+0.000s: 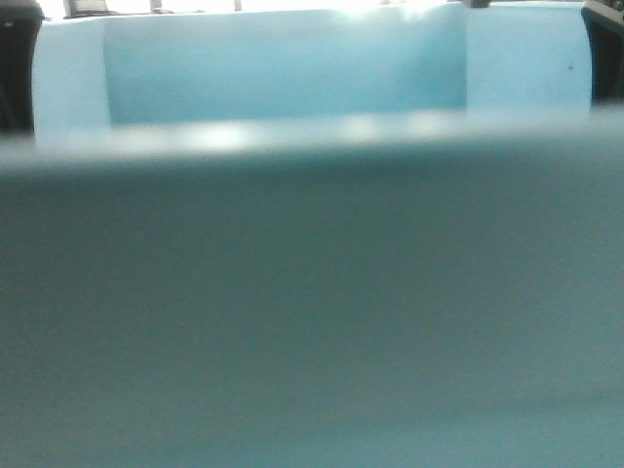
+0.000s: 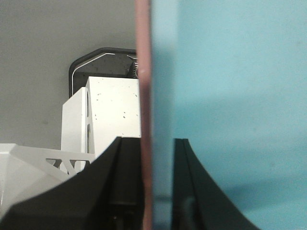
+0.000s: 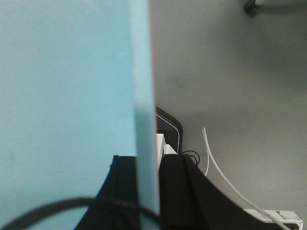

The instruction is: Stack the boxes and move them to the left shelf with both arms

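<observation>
The light blue box (image 1: 283,68) fills the front view, its near wall blurred across the lower frame and its inside visible above. In the left wrist view the blue box (image 2: 230,96) sits nested in the pink box (image 2: 143,96), whose rim edge shows as a thin strip. My left gripper (image 2: 157,191) is shut on both stacked walls, one finger inside, one outside. In the right wrist view my right gripper (image 3: 147,191) is shut on the opposite wall of the blue box (image 3: 62,96); a thin pink line edges that wall. The stack hangs above the grey floor. The left shelf is out of view.
Below in the left wrist view stand a white block (image 2: 112,108) and a black rounded base (image 2: 103,60) on grey floor. The right wrist view shows a white cable (image 3: 216,165), a black cable loop across the gripper, and a dark caster (image 3: 252,5) far off.
</observation>
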`<state>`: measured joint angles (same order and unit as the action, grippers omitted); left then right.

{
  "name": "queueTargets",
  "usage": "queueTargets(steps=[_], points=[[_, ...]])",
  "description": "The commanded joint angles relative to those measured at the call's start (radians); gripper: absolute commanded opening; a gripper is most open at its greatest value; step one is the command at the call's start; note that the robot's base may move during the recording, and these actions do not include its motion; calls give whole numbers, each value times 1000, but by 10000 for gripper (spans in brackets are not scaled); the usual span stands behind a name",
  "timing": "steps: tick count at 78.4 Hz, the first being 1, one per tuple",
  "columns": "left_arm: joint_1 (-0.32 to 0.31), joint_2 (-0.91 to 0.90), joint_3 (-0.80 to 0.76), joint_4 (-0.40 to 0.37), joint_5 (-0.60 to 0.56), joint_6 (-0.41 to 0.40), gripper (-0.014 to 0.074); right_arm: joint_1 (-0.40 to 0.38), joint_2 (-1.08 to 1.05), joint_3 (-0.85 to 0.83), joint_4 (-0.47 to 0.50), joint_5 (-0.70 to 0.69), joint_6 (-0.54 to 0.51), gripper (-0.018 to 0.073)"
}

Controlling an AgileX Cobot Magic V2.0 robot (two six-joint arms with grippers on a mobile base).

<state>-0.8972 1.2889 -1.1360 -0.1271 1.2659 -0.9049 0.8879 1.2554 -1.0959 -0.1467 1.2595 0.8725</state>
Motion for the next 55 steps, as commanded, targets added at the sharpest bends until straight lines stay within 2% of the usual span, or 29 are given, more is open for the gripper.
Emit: queueTargets(steps=[1, 55], points=[[-7, -34, -44, -131, 39, -6, 0, 1, -31, -33, 21, 20, -2, 57], [-7, -33, -44, -134, 33, -6, 0, 1, -31, -33, 21, 17, -2, 57]])
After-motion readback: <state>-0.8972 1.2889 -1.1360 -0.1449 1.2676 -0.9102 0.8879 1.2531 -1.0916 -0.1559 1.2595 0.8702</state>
